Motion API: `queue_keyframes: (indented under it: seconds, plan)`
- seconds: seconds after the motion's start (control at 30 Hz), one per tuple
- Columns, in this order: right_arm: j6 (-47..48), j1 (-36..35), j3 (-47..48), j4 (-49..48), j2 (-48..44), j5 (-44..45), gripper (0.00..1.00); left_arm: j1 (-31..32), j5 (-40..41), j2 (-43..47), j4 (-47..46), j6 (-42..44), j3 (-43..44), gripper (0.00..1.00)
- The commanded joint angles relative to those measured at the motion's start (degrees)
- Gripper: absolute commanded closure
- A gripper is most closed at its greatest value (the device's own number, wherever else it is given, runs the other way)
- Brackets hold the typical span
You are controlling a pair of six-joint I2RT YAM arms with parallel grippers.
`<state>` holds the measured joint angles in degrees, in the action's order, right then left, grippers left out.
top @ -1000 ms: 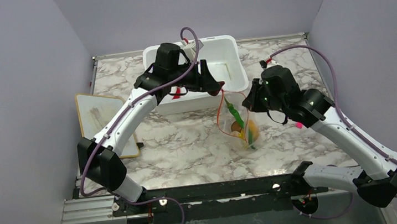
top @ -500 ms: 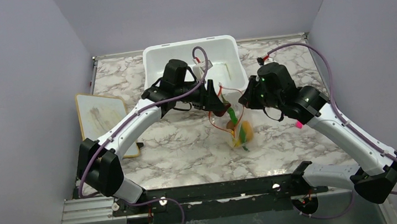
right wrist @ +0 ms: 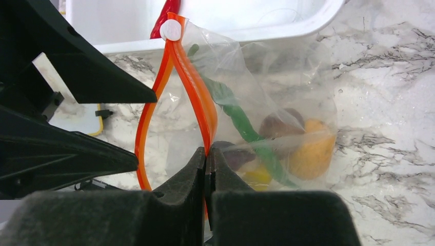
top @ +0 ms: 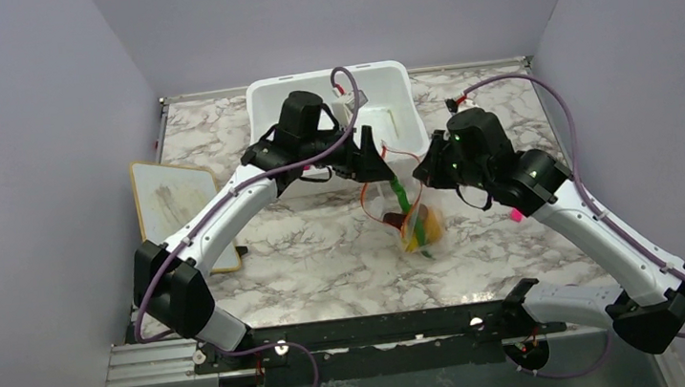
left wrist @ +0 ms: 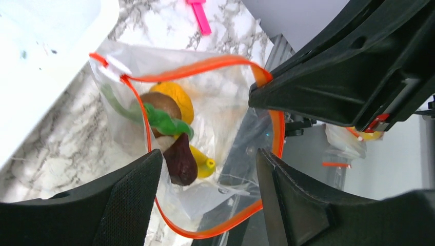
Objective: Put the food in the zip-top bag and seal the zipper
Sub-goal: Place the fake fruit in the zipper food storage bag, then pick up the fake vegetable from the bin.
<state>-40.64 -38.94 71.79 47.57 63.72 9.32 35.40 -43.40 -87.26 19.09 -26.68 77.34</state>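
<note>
The zip-top bag (top: 406, 214) is between my left pincer (top: 379, 158) and my right pincer (top: 424, 173), just in front of the tub (top: 400, 91) at the back of the surface (top: 327, 262). The food (top: 422, 230) lies in the bag's bottom. A board (top: 171, 202) lies far left, beside my left arm.

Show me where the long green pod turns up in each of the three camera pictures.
Top external: green pod at centre, inside the clear bag, just in front of the white tub.
Left wrist: left of centre, across the brown ball.
Right wrist: centre, slanting down right of the orange zipper.
Shared landmark: the tub, top left in left wrist, top edge in right wrist.
</note>
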Motion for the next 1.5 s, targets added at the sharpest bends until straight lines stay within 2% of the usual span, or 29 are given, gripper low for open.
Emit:
queue_keyframes:
  seconds: [0.0,0.13,0.3,0.5,0.67,0.83,0.93,1.03,1.1,1.33,1.47]
  plan:
    - [0.91,-0.26,-0.10,-0.85,-2.17,0.28,0.99,0.38,3.70,-0.90,1.67,3.04,3.50,0.30]
    - [2.75,-0.26,-1.64,-0.45,-3.11,0.56,0.99,0.29,6.04,-1.72,1.80,3.42,5.39,0.31]
    - [4.43,-0.23,-2.89,1.75,-5.61,1.72,0.99,-0.86,20.61,-1.89,2.56,1.94,7.85,0.31]
    - [6.90,-0.26,-2.03,3.80,-6.98,3.81,0.99,-5.55,34.34,-4.30,3.17,-6.45,9.97,0.33]
    - [11.30,-0.26,-1.16,2.96,-6.14,3.57,0.99,-7.70,42.82,-10.65,7.37,-12.01,15.50,0.35]
    - [15.48,-0.26,0.10,2.99,-5.14,5.89,0.99,-9.14,48.98,-18.24,11.81,-13.68,18.83,0.35]
    - [16.75,-0.24,1.59,2.76,-4.58,7.00,0.99,-9.65,53.90,-24.62,19.64,-15.18,26.19,0.35]
    - [16.78,-0.24,3.25,2.79,-3.52,7.97,0.99,-10.63,55.05,-32.42,27.50,-16.82,35.39,0.35]
    - [16.66,-0.26,4.12,2.80,-2.79,8.34,0.99,-11.40,55.07,-35.97,29.05,-18.53,38.94,0.35]
    - [17.95,-0.25,5.43,1.74,-1.23,9.64,0.99,-14.21,58.68,-44.23,31.32,-20.64,44.74,0.38]
    - [18.03,-0.26,6.88,2.35,0.09,9.69,0.99,-15.71,59.12,-46.14,31.49,-22.21,44.89,0.42]
